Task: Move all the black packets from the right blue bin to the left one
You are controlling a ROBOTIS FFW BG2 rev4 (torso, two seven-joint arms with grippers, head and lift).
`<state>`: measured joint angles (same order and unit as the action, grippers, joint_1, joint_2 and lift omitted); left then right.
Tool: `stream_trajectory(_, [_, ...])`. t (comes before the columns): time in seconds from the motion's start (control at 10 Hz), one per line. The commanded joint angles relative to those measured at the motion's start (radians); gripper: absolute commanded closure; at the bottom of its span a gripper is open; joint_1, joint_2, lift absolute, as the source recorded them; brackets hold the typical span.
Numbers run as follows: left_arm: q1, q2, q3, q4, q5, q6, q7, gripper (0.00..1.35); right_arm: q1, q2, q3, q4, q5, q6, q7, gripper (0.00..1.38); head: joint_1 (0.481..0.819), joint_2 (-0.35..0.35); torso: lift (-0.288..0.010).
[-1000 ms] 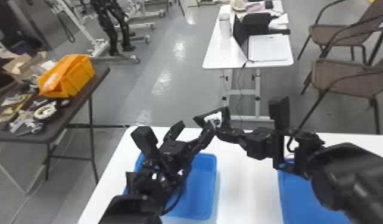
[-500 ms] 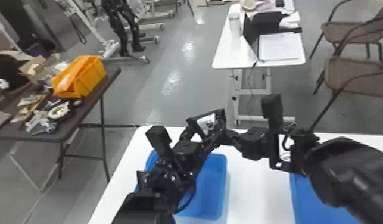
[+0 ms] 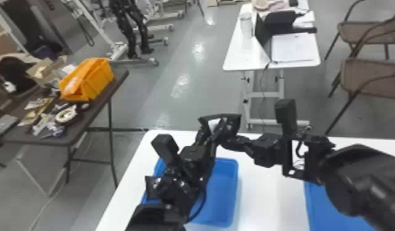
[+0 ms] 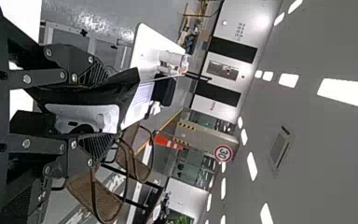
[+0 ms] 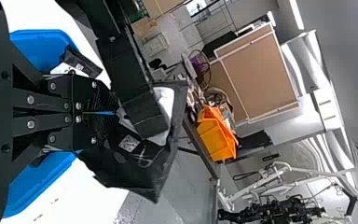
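In the head view my left gripper and my right gripper meet at a black packet above the far side of the left blue bin. In the left wrist view the left gripper stands open, one finger on each side of the packet. The right wrist view has the right gripper shut on the packet's edge, while a left finger lies across the packet. Another black packet rests at the left bin's left side. The right arm partly covers the right blue bin.
Both bins stand on a white table. A dark table with an orange bin is at the left. Farther back are a white desk and brown chairs. Both forearms reach in over the bins.
The left gripper has stayed close to the packet at the right gripper, and its fingers now flank it. The head view has shifted slightly, moving the background to the right.
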<state>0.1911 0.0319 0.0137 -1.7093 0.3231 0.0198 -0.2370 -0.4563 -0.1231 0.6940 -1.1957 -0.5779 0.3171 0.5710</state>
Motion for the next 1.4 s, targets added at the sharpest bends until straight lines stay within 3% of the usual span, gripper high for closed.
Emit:
stream_trajectory(0.0, [0.01, 0.0, 0.002, 0.002, -0.002, -0.035, 0.008, 1.23, 0.004, 0.0, -0.004, 0.01, -0.008, -0.009, 0.0, 1.03, 0.695, 0.329, 0.0])
stream_trajectory(0.1, [0.017, -0.003, 0.012, 0.0, -0.029, -0.061, 0.022, 1.23, 0.018, 0.0, -0.024, 0.016, -0.005, -0.015, 0.0, 0.61, 0.695, 0.332, 0.0])
stream_trajectory(0.2, [0.036, -0.02, 0.061, 0.0, -0.122, -0.098, 0.038, 1.23, 0.061, 0.002, -0.099, 0.001, 0.044, -0.015, 0.0, 0.21, 0.695, 0.336, 0.0])
stream_trajectory(0.3, [0.068, -0.035, 0.132, -0.004, -0.236, -0.113, 0.041, 1.23, 0.127, 0.003, -0.208, -0.033, 0.099, -0.012, -0.008, 0.05, 0.695, 0.339, 0.0])
stream_trajectory(0.5, [0.146, -0.035, 0.23, -0.004, -0.335, -0.093, 0.054, 1.23, 0.268, 0.011, -0.419, -0.162, 0.21, 0.036, -0.054, 0.16, 0.695, 0.34, 0.0])
stream_trajectory(0.7, [0.177, -0.035, 0.255, 0.023, -0.394, -0.044, 0.058, 1.19, 0.364, 0.019, -0.542, -0.237, 0.24, 0.074, -0.066, 0.17, 0.695, 0.327, 0.0])
stream_trajectory(0.9, [0.185, -0.035, 0.244, 0.016, -0.343, -0.052, 0.05, 0.26, 0.426, 0.019, -0.605, -0.303, 0.276, 0.083, -0.066, 0.17, 0.695, 0.306, 0.0])
stream_trajectory(1.0, [0.183, -0.035, 0.229, 0.007, -0.286, -0.08, 0.048, 0.06, 0.455, 0.02, -0.63, -0.337, 0.296, 0.083, -0.071, 0.17, 0.695, 0.29, 0.0])
stream_trajectory(1.3, [0.222, -0.035, 0.127, -0.072, -0.174, -0.219, 0.067, 0.14, 0.564, 0.02, -0.666, -0.464, 0.365, 0.068, -0.117, 0.17, 0.695, 0.206, 0.0])
